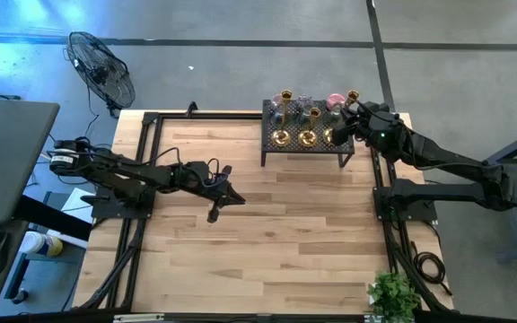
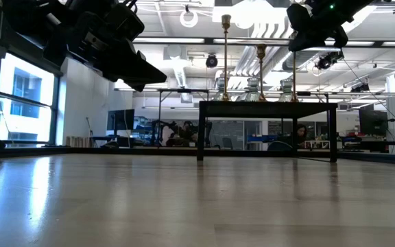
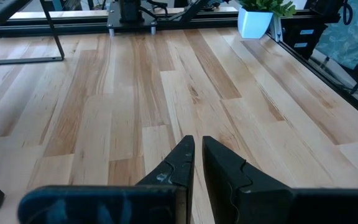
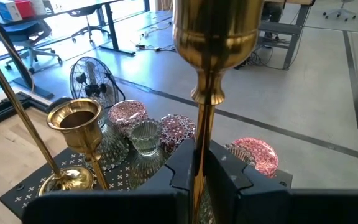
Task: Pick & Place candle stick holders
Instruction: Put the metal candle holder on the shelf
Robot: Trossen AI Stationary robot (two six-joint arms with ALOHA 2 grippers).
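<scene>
Wooden bench [image 1: 267,233], seen from above, with a black perforated rack [image 1: 272,144] standing at its far edge. On the rack: the candle stick holders [image 1: 306,136], tall brass ones with round bases and slim stems among squat glass cups, pink [image 4: 253,154], purple and pale green. Right gripper [image 1: 355,119] is over the rack's right end; its fingers [image 4: 182,165] are pinched on the upright stem of one brass holder [image 4: 215,37], whose cup rises directly above them. The stem's long axis is vertical and runs between the fingers, so I judge a straight lift would free it from its neighbours just beside. Left gripper [image 1: 225,195] hovers over bare bench, well apart from the rack, fingers [image 3: 179,163] pressed together and empty. The right arm is plainly the nearer.
</scene>
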